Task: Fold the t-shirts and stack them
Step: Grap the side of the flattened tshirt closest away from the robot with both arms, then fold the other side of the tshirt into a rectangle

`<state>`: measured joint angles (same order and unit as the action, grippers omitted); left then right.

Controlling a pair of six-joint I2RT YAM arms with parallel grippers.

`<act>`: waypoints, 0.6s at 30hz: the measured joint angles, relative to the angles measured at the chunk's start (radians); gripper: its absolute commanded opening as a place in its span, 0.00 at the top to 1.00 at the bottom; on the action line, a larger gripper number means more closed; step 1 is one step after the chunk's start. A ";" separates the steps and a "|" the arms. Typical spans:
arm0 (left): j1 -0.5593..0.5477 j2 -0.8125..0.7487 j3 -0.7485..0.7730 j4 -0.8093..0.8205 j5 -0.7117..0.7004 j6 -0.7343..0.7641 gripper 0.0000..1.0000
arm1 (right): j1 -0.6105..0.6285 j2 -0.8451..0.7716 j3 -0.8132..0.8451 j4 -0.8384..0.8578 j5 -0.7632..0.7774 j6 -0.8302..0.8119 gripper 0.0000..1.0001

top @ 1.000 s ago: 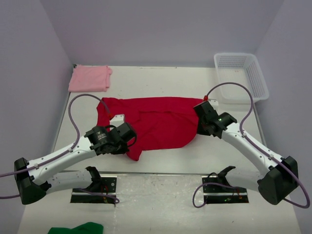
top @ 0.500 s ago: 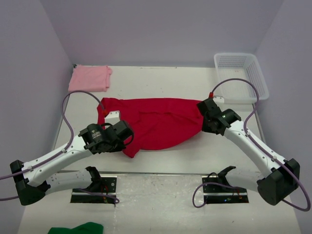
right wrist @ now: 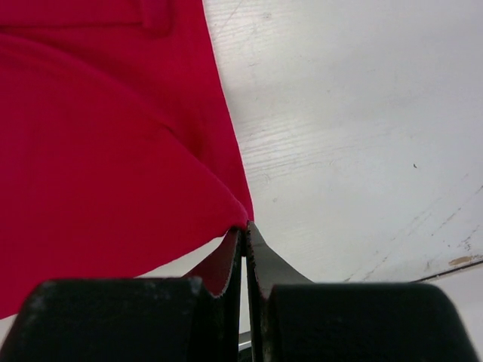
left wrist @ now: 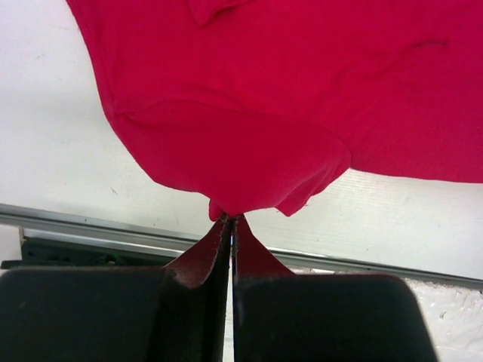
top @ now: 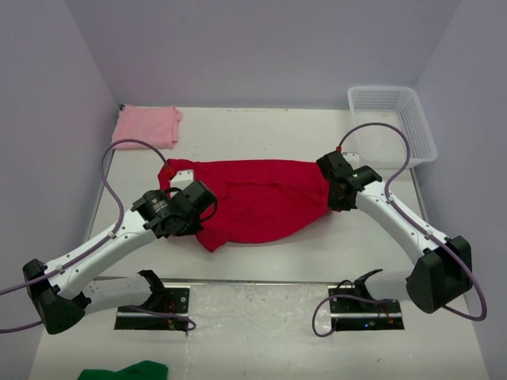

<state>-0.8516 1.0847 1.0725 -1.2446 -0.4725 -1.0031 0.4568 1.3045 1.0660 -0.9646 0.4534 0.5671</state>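
The crimson red t-shirt (top: 261,198) is stretched across the middle of the table, lifted at both lower ends. My left gripper (left wrist: 231,219) is shut on a pinch of its hem at the lower left, and the cloth (left wrist: 249,113) hangs away from the fingertips. My right gripper (right wrist: 246,226) is shut on the shirt's right edge, red cloth (right wrist: 106,151) spreading to the left of it. In the top view the left gripper (top: 198,212) and right gripper (top: 333,188) stand at the shirt's two ends. The pale pink t-shirt (top: 146,127) lies folded at the back left.
A white mesh basket (top: 392,123) stands at the back right corner. A green cloth (top: 123,370) lies at the near left, below the arm bases. Purple walls close in on the left, right and back. A metal rail (left wrist: 90,226) runs along the table's near edge.
The left gripper has carried the shirt's near edge away from the arm bases toward the back. The red cloth has bunched narrower front to back.
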 measured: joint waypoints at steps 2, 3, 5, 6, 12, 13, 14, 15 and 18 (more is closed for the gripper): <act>0.033 0.009 0.000 0.027 0.016 0.034 1.00 | -0.002 0.024 0.000 0.003 -0.011 -0.013 1.00; 0.048 0.012 0.000 0.040 0.021 0.051 1.00 | -0.003 0.034 0.000 0.004 -0.019 -0.018 1.00; 0.088 0.019 0.000 0.068 0.036 0.087 1.00 | -0.005 0.057 0.000 0.005 -0.027 -0.024 1.00; 0.109 0.023 0.000 0.083 0.046 0.108 1.00 | -0.005 0.065 0.000 0.006 -0.029 -0.026 1.00; 0.212 0.081 0.038 0.141 0.076 0.211 1.00 | -0.018 0.079 0.013 0.005 -0.030 -0.038 1.00; 0.232 0.092 0.047 0.154 0.082 0.230 1.00 | -0.024 0.085 0.021 0.006 -0.030 -0.041 1.00; 0.247 0.100 0.053 0.166 0.088 0.245 1.00 | -0.029 0.092 0.029 0.006 -0.030 -0.044 1.00; 0.267 0.109 0.060 0.178 0.095 0.263 1.00 | -0.035 0.098 0.038 0.006 -0.030 -0.047 1.00; 0.321 0.127 0.070 0.209 0.114 0.308 1.00 | -0.050 0.116 0.065 0.006 -0.030 -0.056 1.00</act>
<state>-0.5308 1.2121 1.1427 -1.0351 -0.3588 -0.6952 0.4072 1.4208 1.1309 -0.9581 0.4232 0.5106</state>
